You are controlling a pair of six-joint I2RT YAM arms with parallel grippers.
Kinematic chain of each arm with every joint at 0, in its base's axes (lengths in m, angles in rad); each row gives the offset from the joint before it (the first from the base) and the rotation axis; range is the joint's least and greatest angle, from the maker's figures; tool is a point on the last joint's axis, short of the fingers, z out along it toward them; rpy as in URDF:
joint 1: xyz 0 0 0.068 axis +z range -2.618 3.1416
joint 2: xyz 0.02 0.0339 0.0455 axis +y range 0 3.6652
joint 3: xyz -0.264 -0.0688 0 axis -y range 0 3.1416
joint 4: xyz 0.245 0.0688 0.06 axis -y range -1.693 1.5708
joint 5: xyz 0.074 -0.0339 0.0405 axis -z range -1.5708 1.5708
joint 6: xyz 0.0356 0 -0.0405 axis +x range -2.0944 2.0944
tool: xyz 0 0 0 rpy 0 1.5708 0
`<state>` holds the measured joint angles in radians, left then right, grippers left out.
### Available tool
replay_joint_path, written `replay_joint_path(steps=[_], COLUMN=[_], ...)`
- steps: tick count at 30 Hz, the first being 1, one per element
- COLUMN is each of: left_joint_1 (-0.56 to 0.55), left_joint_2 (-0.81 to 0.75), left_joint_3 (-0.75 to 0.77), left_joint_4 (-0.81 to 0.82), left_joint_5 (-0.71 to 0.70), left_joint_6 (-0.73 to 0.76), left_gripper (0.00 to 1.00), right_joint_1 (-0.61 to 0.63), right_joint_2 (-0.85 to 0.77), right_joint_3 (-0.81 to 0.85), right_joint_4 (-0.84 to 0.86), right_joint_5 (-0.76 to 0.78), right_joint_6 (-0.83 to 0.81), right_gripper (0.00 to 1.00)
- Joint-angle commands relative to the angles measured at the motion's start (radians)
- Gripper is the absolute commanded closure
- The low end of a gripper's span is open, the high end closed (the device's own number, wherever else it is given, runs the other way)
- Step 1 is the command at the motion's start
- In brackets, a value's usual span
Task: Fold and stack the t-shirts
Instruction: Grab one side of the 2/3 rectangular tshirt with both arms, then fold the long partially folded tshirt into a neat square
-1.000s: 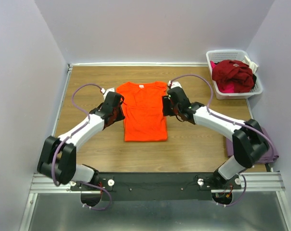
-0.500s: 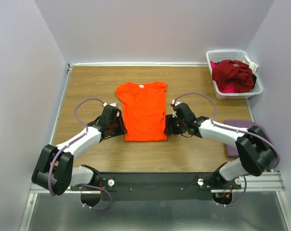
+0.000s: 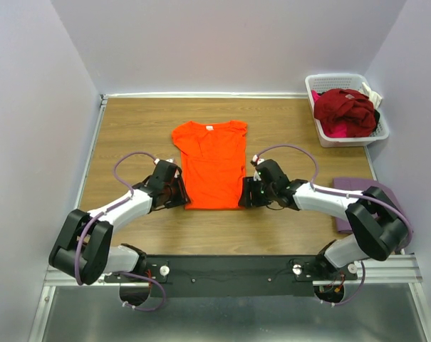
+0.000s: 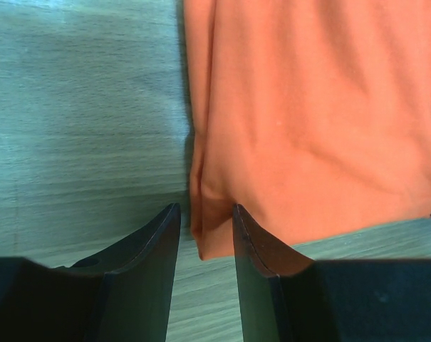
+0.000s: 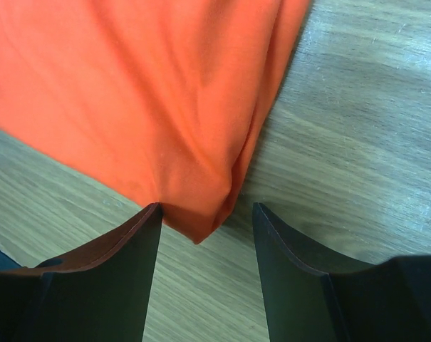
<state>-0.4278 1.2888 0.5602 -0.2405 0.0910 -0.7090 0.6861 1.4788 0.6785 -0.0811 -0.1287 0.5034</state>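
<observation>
Left hand (image 4: pixel 204 210): low on the tabletop (image 3: pixel 130 128), fingers spread, near-left hem corner of the orange t-shirt (image 3: pixel 214 167) lying in the gap, not pinched. Right hand (image 5: pixel 206 208): likewise spread, the near-right hem corner between its fingertips. Orange t-shirt lies flat at mid-tabletop, sides folded in, collar and white neck label at the far end. Mauve t-shirt (image 3: pixel 352 184) lies at the right edge, partly under the right arm. Far right corner: white basket (image 3: pixel 347 140) holding a crumpled dark red t-shirt (image 3: pixel 345 108).
</observation>
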Motion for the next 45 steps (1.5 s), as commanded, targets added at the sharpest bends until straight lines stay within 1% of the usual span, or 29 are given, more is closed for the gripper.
replay_joint_path(steps=[1, 6, 9, 10, 12, 13, 15, 16, 17, 18, 19, 23, 30, 31, 33, 39, 45], left_joint_1=[-0.011, -0.032, -0.048, -0.051, -0.058, -0.061, -0.066, -0.068, -0.069, -0.069, -0.071, -0.084, -0.109, -0.111, -0.120, -0.163, -0.206], left_joint_2=[0.021, 0.090, 0.130, 0.136, 0.142, 0.141, 0.127, 0.121, 0.113, 0.101, 0.095, 0.063, -0.041, -0.051, -0.074, -0.132, -0.199], left_joint_3=[-0.022, -0.003, 0.004, 0.007, 0.010, 0.012, 0.012, 0.012, 0.012, 0.015, 0.018, 0.041, 0.087, 0.093, 0.105, 0.139, 0.182], left_joint_4=[0.018, 0.018, 0.020, 0.018, 0.015, 0.010, 0.003, -0.002, -0.008, -0.013, -0.017, -0.089, -0.183, -0.193, -0.221, -0.284, -0.365], left_joint_5=[0.044, 0.038, 0.033, 0.032, 0.026, 0.024, 0.018, 0.016, 0.010, 0.009, 0.007, -0.048, -0.083, -0.114, -0.129, -0.161, -0.214], left_joint_6=[-0.018, -0.032, -0.041, -0.044, -0.053, -0.058, -0.067, -0.070, -0.073, -0.079, -0.081, -0.101, -0.138, -0.141, -0.152, -0.196, -0.234], left_gripper=[0.55, 0.55, 0.56, 0.57, 0.60, 0.62, 0.71, 0.78, 0.89, 0.97, 1.00, 1.00, 1.00, 1.00, 1.00, 1.00, 1.00], right_joint_1=[0.007, 0.010, 0.012, 0.012, 0.012, 0.012, 0.013, 0.013, 0.013, 0.013, 0.013, 0.013, 0.013, 0.013, 0.016, 0.029, 0.043], right_joint_2=[0.029, 0.040, 0.047, 0.049, 0.058, 0.060, 0.066, 0.067, 0.066, 0.060, 0.055, 0.009, -0.075, -0.086, -0.120, -0.210, -0.265], right_joint_3=[-0.022, -0.039, -0.046, -0.046, -0.048, -0.048, -0.046, -0.045, -0.045, -0.046, -0.048, -0.048, -0.033, -0.030, -0.028, 0.001, 0.050], right_joint_4=[0.052, 0.070, 0.072, 0.072, 0.072, 0.072, 0.072, 0.072, 0.072, 0.072, 0.070, 0.066, -0.018, -0.025, -0.043, -0.117, -0.175], right_joint_5=[-0.028, -0.043, -0.049, -0.049, -0.052, -0.054, -0.058, -0.057, -0.058, -0.055, -0.054, -0.043, -0.028, -0.031, -0.038, -0.048, -0.046], right_joint_6=[0.026, 0.038, 0.041, 0.040, 0.040, 0.040, 0.040, 0.040, 0.040, 0.041, 0.041, 0.044, 0.034, 0.030, 0.032, 0.020, 0.006], right_gripper=[0.37, 0.39, 0.44, 0.49, 0.56, 0.65, 0.74, 0.85, 0.90, 0.95, 0.99, 0.99, 0.99, 0.99, 0.99, 0.99, 0.99])
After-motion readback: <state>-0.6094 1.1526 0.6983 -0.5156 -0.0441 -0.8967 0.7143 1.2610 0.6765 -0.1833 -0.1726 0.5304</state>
